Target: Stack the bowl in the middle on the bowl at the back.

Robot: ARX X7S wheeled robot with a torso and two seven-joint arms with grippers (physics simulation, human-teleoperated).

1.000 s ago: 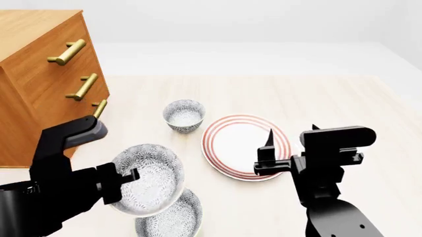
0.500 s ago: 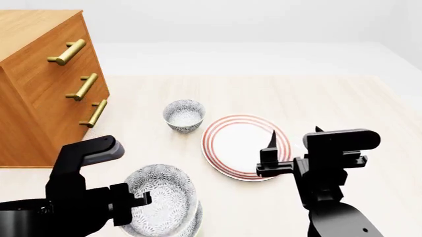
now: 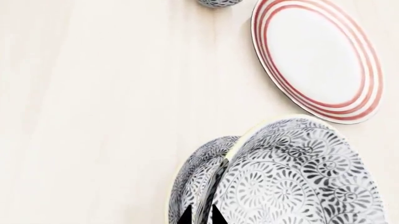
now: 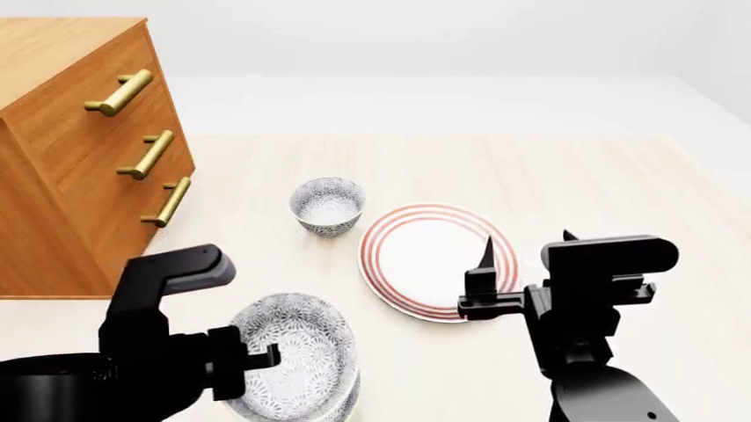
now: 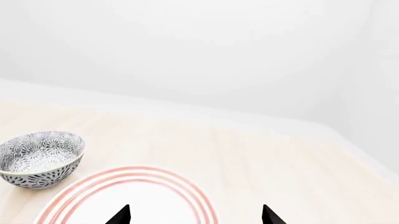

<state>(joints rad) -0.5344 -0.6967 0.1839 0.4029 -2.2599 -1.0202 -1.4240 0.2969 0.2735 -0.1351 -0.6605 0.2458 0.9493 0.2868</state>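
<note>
The bowl in the middle [image 4: 295,352] is off the table, tilted, with my left gripper [image 4: 267,357] shut on its rim. In the left wrist view the black fingertips [image 3: 186,215] pinch the patterned wall [image 3: 210,193]. It hangs right over the near bowl [image 4: 350,397], of which only a sliver shows. The bowl at the back [image 4: 327,205] stands upright and alone on the table, also seen as a grey patterned bowl [image 5: 39,158] in the right wrist view. My right gripper [image 5: 194,217] is open over the plate, holding nothing.
A white plate with red rings [image 4: 437,260] lies right of the bowls. A wooden drawer cabinet with brass handles [image 4: 83,149] stands at the left. The light wooden table [image 4: 564,176] stretches back to a white wall.
My left arm has carried the held bowl down and toward me, until it now overlaps the near bowl. The right arm has barely moved.
</note>
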